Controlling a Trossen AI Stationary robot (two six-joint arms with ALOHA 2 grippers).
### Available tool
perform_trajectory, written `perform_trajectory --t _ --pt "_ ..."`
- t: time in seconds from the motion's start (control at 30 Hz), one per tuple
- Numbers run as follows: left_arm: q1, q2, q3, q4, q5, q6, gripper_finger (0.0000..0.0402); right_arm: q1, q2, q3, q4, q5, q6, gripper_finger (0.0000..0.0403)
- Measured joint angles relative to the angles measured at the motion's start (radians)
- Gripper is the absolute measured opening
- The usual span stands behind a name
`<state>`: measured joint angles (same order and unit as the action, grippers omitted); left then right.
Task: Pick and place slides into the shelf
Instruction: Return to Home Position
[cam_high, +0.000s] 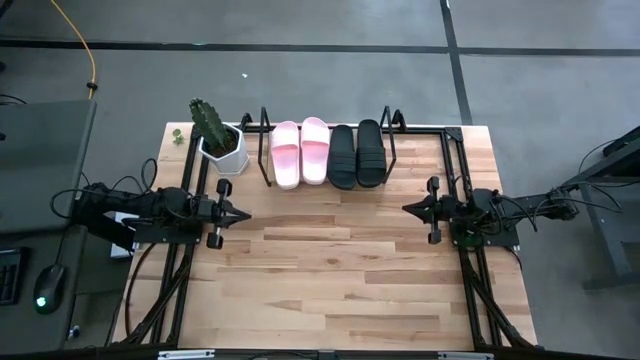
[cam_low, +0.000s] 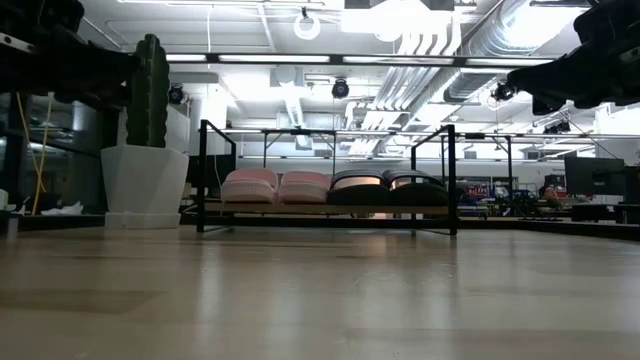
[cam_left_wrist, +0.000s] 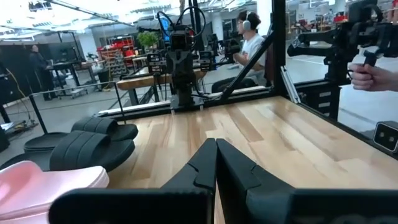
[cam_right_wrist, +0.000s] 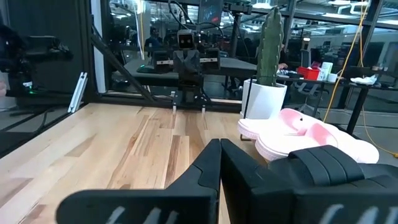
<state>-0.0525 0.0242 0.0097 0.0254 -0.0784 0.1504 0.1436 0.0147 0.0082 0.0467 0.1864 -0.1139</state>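
Note:
Two pale pink slides (cam_high: 300, 151) and two black slides (cam_high: 357, 153) lie side by side, soles down, on the wooden board of the black wire shelf (cam_high: 390, 124) at the table's far edge; the low view shows them in a row (cam_low: 330, 187). My left gripper (cam_high: 243, 212) is shut and holds nothing, pulled back at the table's left side, pointing level toward the right. My right gripper (cam_high: 408, 208) is shut and holds nothing at the table's right side, pointing level toward the left. Both stand well short of the shelf.
A white pot with a cactus (cam_high: 216, 134) stands at the shelf's left end. The bare wooden tabletop (cam_high: 330, 270) stretches between the two arms and toward the near edge. People show in the room beyond the table.

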Motion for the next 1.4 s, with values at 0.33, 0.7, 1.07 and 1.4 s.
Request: perform_trajectory --t 0.33,0.7,1.07,1.4 --pt "0.0 0.0 0.0 0.001 0.001 -0.035 0.0001 0.0 0.0 0.0 0.0 0.0 0.039 0.0" --pt "0.0 0.0 0.0 0.001 0.001 -0.035 0.0001 0.0 0.0 0.0 0.0 0.001 0.089 0.0" --pt "0.0 0.0 0.0 0.002 0.0 -0.036 0.0001 0.0 0.0 0.0 0.0 0.001 0.089 0.0" --pt "0.0 0.0 0.0 0.002 0.0 -0.036 0.0001 0.0 0.0 0.0 0.0 0.001 0.089 0.0"
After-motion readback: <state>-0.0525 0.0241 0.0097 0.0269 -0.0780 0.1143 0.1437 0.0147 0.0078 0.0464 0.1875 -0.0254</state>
